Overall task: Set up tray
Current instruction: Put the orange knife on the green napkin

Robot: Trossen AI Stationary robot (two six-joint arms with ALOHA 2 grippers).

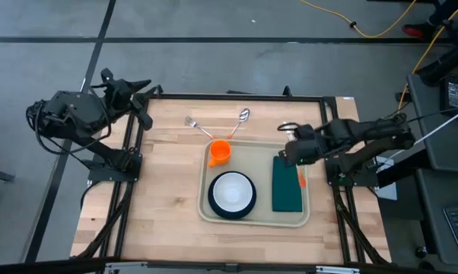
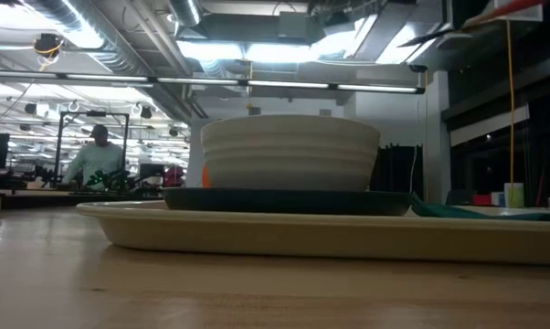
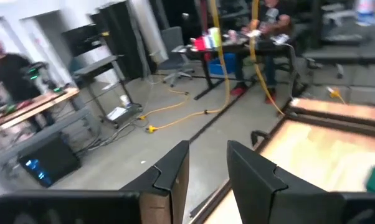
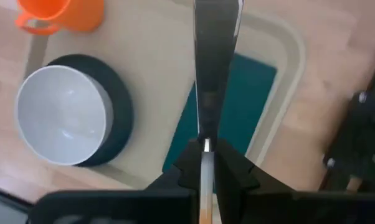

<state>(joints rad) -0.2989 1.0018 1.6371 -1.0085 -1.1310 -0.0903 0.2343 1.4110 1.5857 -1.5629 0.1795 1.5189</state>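
High view: cream tray (image 1: 253,217) lies on the wooden counter (image 1: 168,190), right of centre, long side across. On it, a white bowl (image 1: 231,192) sits on a dark round plate (image 1: 248,207) at the near left; an orange cup (image 1: 219,151) stands at the far left corner, just inside the rim; a dark green napkin (image 1: 287,183) lies flat along the right side. Fork (image 1: 198,127) and spoon (image 1: 240,120) lie on bare counter just beyond the tray's far edge, handles converging toward the cup. Right hand (image 1: 291,154) hangs over the tray's far right part, at the napkin's far end, fingers pressed together on a table knife (image 4: 213,56); the right wrist view shows the blade running out from between the fingers, over the napkin and the tray floor. An orange bit shows at the napkin's right edge below the hand; cannot tell what it is. Left hand (image 1: 143,95) is parked off the counter's far left corner, over the floor; the left wrist view shows its fingers (image 3: 174,176) apart, holding nothing. Low view: bowl on plate on tray, seen edge-on; a person (image 2: 95,157) at a bench far back in the room.
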